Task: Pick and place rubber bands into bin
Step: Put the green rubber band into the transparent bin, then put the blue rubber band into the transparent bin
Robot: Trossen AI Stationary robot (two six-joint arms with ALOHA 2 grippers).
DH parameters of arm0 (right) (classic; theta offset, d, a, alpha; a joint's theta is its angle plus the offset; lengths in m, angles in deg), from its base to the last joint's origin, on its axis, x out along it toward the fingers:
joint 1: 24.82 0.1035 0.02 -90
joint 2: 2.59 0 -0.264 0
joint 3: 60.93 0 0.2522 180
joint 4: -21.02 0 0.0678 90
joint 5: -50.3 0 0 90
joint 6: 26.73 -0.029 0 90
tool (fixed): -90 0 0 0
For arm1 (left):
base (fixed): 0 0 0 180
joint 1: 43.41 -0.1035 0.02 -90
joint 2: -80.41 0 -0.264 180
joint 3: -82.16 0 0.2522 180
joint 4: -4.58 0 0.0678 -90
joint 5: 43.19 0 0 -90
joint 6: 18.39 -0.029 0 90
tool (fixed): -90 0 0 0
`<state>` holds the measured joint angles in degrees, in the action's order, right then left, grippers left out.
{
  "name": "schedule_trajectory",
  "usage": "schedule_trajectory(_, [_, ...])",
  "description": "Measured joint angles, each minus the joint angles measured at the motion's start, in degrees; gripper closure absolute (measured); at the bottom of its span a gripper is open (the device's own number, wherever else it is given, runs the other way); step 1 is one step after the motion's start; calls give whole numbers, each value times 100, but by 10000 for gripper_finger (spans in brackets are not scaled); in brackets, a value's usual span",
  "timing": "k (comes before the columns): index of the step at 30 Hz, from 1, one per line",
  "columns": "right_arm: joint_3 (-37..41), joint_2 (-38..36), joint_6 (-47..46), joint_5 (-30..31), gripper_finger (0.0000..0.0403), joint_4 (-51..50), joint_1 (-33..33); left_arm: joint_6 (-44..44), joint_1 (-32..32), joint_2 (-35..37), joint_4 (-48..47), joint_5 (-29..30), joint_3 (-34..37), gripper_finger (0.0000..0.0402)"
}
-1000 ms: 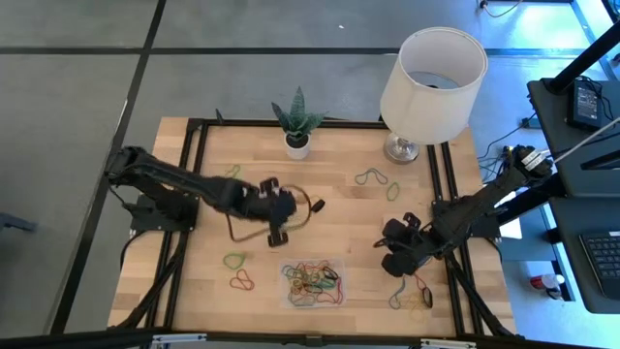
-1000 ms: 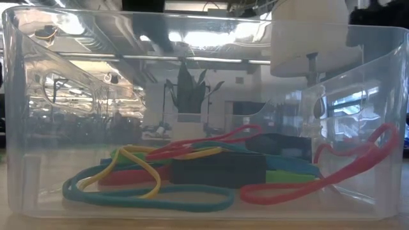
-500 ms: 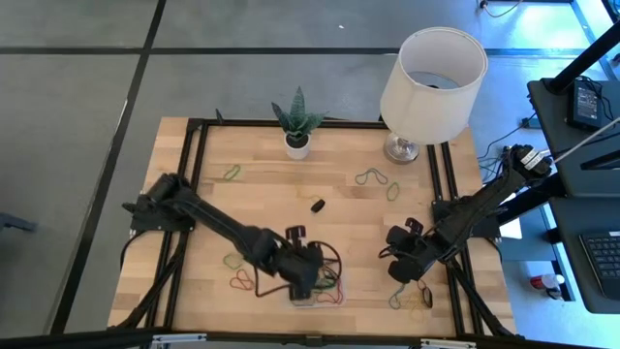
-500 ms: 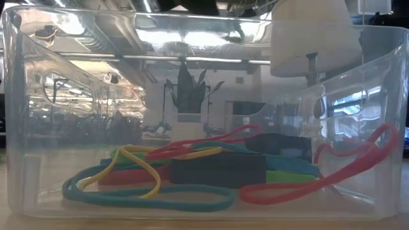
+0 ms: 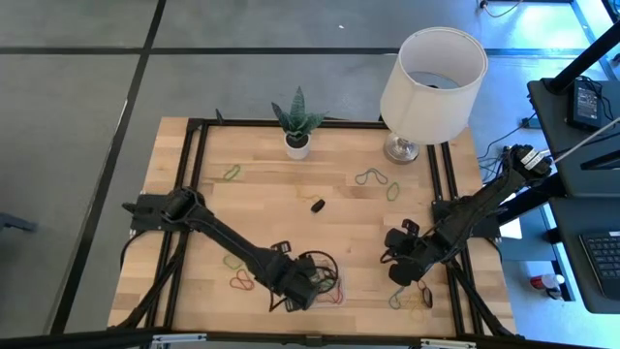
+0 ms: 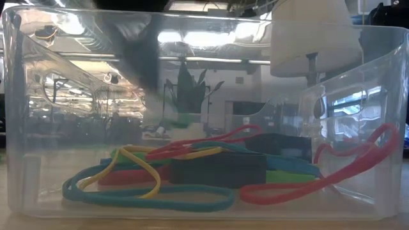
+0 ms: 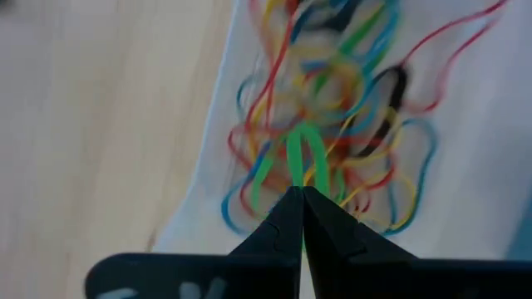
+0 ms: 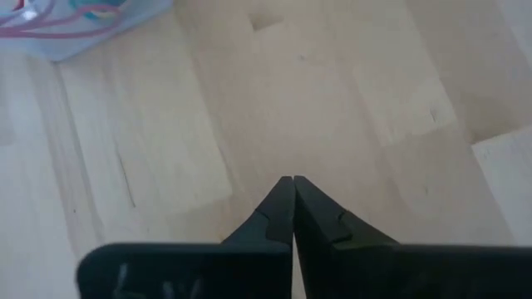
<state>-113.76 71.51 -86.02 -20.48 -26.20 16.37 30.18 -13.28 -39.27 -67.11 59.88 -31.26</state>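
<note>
The bin (image 5: 335, 297) is a clear shallow tray near the table's near edge, holding a tangle of coloured rubber bands (image 7: 332, 100), also seen through its wall (image 6: 25, 128) in the low view (image 6: 192, 172). My left gripper (image 5: 298, 288) is over the bin's left part, shut on a green rubber band (image 7: 303, 154). In the low view it is a dark blur (image 6: 142, 57) above the bin. My right gripper (image 5: 400, 260) is shut and touches nothing, over bare wood right of the bin (image 8: 91, 25). Several loose bands (image 5: 413, 297) lie flat just nearer than it. My left gripper pinches the green rubber band by one end of its loop (image 7: 301, 181) between its two fingertips, coming from above and pointing down. The rest of the loop hangs slack ahead of the fingers over the pile in the bin; whether it touches the pile, I cannot tell.
Loose bands lie on the wood: red (image 5: 240, 282) left of the bin, green (image 5: 232, 173) far left, two (image 5: 374, 177) near the lamp base. A small black piece (image 5: 317, 205) sits mid-table. A potted plant (image 5: 297, 142) and a lamp (image 5: 432, 73) stand at the far edge.
My left gripper has swung from the middle of the table toward the near edge and come down over the bin, staying shut. It now shows in the low view as a dark blur above the bin, where nothing showed before.
</note>
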Motion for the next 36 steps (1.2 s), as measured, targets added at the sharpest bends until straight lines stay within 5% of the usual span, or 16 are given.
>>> schedule_trajectory(7, [0,0,131,0,397,66,0,515,33,-276,-34,-269,2,386])
schedule_trajectory(22, [0,0,131,2,397,162,0,735,-103,-271,-506,-182,-407,287])
schedule_trajectory(27, [0,0,133,2,397,251,0,419,-231,-262,-1050,203,-981,303])
schedule_trajectory(33, [0,0,131,2,397,402,-4,-821,-466,-262,-1099,430,-1196,388])
schedule_trajectory(36, [0,0,126,2,397,474,-15,-1456,-551,-262,-1091,521,-1196,398])
